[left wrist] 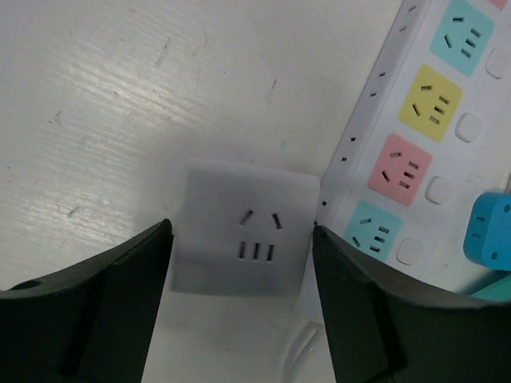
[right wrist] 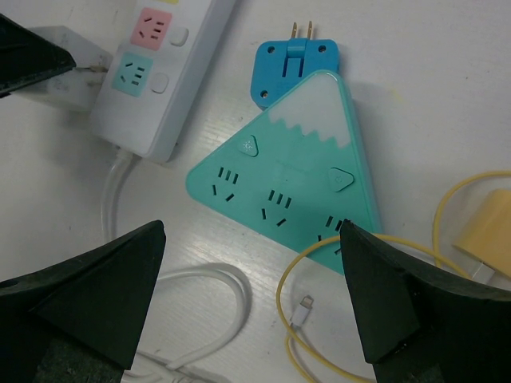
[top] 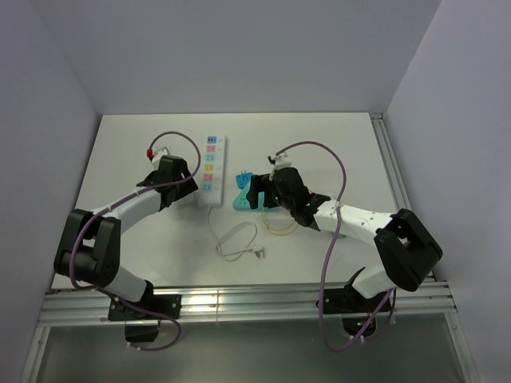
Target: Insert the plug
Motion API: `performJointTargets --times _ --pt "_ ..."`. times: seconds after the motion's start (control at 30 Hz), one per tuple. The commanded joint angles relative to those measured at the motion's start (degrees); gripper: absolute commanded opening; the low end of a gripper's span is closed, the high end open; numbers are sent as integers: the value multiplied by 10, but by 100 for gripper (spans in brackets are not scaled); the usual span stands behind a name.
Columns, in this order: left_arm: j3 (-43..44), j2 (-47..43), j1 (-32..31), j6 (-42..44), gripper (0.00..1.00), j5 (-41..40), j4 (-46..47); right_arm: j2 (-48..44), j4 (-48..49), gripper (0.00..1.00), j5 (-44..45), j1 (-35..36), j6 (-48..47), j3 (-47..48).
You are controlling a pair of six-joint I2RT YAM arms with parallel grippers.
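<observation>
Approach step: right gripper spread above the teal adapter, near its blue plug; left gripper spread around white cube. Next: close on adapter.

No readable text, labels, brands or numbers on anything.

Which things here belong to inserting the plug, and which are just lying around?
For the job:
white adapter cube
white power strip
left end effector

Lying about:
teal triangular adapter
yellow cable
strip's own white cord
</observation>
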Motion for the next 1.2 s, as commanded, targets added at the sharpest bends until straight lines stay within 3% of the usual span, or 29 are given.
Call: performJointTargets --times 0.0,0.07,0.27,0.6,0.7,0.73,0.83,0.97,1.07,1.17 --pt "-23 -34 -19 -27 77 -17 25 -11 13 96 0 3 -7 -2" --pt "-45 -49 -23 -27 83 -8 37 -12 11 96 6 3 -7 -2" --pt "-61 -72 -36 -22 85 14 40 -10 10 96 4 3 -7 1" --pt "6 -2 -35 -1 84 -68 -2 -17 10 96 6 3 -7 -5" --pt "18 11 -35 -4 76 -81 -7 -21 10 96 7 3 -7 -7" --pt "17 12 -35 -5 66 -78 -5 -20 10 96 7 3 -7 -7" --pt "11 12 -35 -14 47 -66 -3 -22 10 96 5 2 -7 -6" --pt "-25 -2 -37 -71 39 -66 -6 -22 10 96 1 3 -7 -7" --pt "-38 -9 -43 -112 26 -78 -30 -20 10 96 0 3 -7 -5" --pt "-33 -8 -55 -123 24 -90 -60 -20 10 96 -4 2 -6 -4"
